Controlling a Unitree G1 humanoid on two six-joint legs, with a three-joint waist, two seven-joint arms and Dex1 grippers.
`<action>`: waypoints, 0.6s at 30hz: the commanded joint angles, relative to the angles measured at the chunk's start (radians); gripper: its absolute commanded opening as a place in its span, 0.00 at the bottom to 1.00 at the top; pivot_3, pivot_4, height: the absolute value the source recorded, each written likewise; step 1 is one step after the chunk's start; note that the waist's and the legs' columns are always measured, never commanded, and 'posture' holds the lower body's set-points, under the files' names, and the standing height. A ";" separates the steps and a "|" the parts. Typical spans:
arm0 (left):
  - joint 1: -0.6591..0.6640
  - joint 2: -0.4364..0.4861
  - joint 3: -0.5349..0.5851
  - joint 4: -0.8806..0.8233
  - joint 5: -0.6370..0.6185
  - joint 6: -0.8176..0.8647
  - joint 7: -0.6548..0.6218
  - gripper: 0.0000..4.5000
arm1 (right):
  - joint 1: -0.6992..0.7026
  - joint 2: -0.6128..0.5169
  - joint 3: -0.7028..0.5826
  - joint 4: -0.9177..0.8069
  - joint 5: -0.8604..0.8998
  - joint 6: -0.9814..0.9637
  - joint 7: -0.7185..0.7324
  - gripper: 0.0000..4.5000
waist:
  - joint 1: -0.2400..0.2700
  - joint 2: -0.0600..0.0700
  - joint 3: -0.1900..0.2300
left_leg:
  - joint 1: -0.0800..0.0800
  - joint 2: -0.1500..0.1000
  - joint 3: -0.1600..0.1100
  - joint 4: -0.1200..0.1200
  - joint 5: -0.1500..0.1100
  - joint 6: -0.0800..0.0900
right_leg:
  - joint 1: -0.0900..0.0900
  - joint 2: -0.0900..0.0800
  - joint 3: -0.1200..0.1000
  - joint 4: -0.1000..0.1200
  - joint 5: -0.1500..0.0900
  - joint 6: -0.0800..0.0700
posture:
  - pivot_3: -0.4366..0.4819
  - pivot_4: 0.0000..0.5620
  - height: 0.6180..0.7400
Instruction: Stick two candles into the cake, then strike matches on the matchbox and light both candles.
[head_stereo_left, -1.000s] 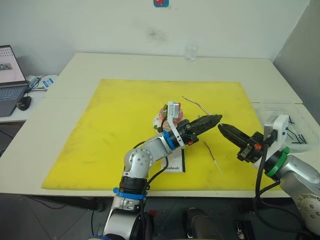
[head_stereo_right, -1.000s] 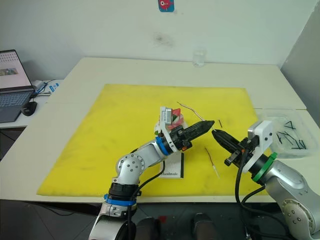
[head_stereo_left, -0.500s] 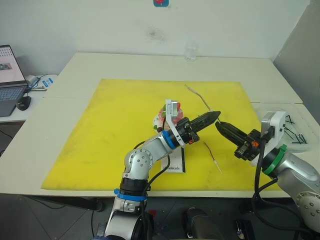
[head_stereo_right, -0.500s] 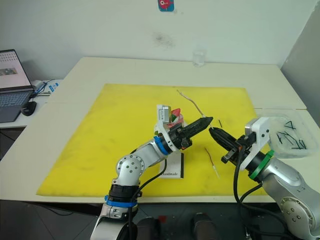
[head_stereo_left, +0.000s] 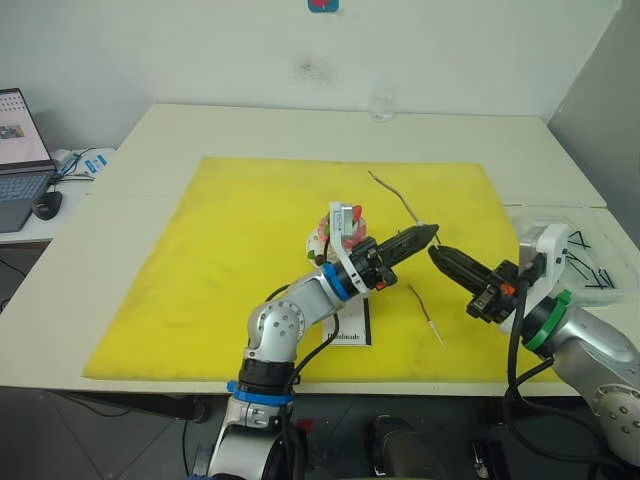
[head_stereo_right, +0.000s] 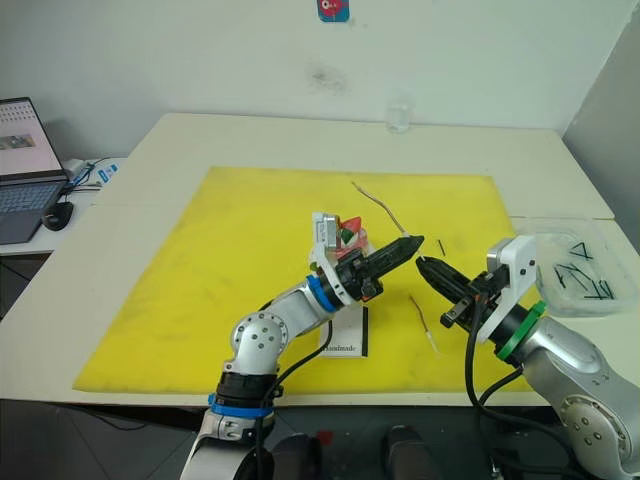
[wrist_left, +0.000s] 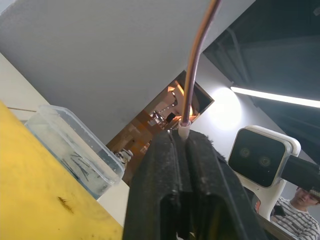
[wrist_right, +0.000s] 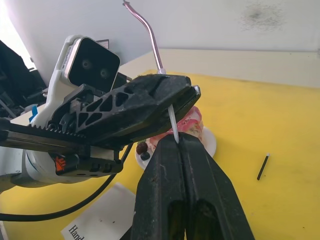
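Candle (head_stereo_left: 395, 197) in our left pincer (head_stereo_left: 432, 231) is clamped at its pale base, stem rising over the yellow mat beyond the cake (head_stereo_right: 345, 240). Our right pincer (head_stereo_left: 437, 253), closed on the pale tip below, could bend or tug it loose if we pull unevenly. Since a second ago, both pincers have shifted slightly left and the candle stands steeper.
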 joint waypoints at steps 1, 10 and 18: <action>0.003 -0.012 -0.020 -0.046 -0.002 -0.014 -0.002 0.33 | -0.004 -0.008 -0.003 -0.035 0.009 -0.023 0.005 0.00 | 0.000 0.000 0.000 | 0.000 0.000 0.000 0.000 0.000 0.000 | 0.000 0.000 0.000 0.000 0.000 0.000 | 0.48 0.27 1.00; 0.014 -0.021 -0.009 -0.056 -0.023 -0.017 0.017 0.39 | 0.013 -0.014 -0.011 -0.037 0.011 -0.028 0.006 0.00 | 0.000 0.000 0.000 | -0.001 0.000 0.000 0.000 0.000 0.000 | 0.000 0.000 0.000 0.000 0.000 0.000 | 0.48 0.27 1.00; 0.029 -0.035 0.024 -0.058 -0.050 -0.017 0.064 0.39 | 0.000 -0.013 -0.023 -0.020 0.022 -0.033 -0.003 0.00 | 0.000 0.000 0.000 | -0.001 0.000 0.000 0.000 0.000 0.000 | 0.000 0.000 0.000 0.000 0.000 0.000 | 0.48 0.27 1.00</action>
